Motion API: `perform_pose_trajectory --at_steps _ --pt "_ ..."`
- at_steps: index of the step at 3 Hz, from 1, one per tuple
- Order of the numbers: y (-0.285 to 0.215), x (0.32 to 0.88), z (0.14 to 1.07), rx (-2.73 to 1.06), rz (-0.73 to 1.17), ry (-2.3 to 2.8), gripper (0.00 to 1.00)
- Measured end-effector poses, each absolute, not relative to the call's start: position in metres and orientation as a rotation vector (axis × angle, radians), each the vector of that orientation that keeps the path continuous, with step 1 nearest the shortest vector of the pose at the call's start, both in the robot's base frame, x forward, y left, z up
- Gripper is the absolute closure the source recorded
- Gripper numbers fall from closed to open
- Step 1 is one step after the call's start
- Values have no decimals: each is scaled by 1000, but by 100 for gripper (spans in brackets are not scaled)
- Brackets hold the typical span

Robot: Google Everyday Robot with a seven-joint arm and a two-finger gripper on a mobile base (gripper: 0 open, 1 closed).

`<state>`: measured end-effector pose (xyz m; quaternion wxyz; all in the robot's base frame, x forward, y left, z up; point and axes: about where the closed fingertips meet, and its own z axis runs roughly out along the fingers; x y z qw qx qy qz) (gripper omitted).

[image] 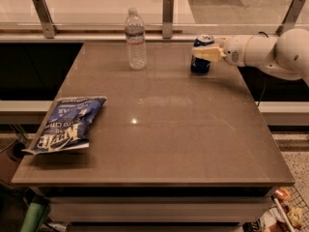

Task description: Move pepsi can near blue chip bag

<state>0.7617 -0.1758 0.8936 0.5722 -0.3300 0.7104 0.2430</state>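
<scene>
large white lettering on the blue chip bag (65, 124), by the table's (174, 129) left edge, cannot be read surely. nothing is legible on the pepsi can (200, 66) near the far right corner, clasped by the gripper (203, 53).

Blue pepsi can (200, 67), cream end effector (202, 53) alongside

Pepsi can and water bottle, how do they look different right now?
The can is short, dark blue and opaque; the bottle is taller and clear. The pincer is at the can, at the far right of the table; the bottle stands free, farther left. Both stand upright near the table's far edge.
</scene>
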Motion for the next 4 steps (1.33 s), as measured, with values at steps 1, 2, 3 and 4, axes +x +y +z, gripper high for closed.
perform_pose_trajectory --at_steps 1,2,3,4 --pt "-176 762 894 -774 570 1666 100" --pt "-164 756 906 -824 565 1692 100" --pt "-146 747 918 -885 551 1715 100" --pt "-129 733 925 -928 550 1718 100"
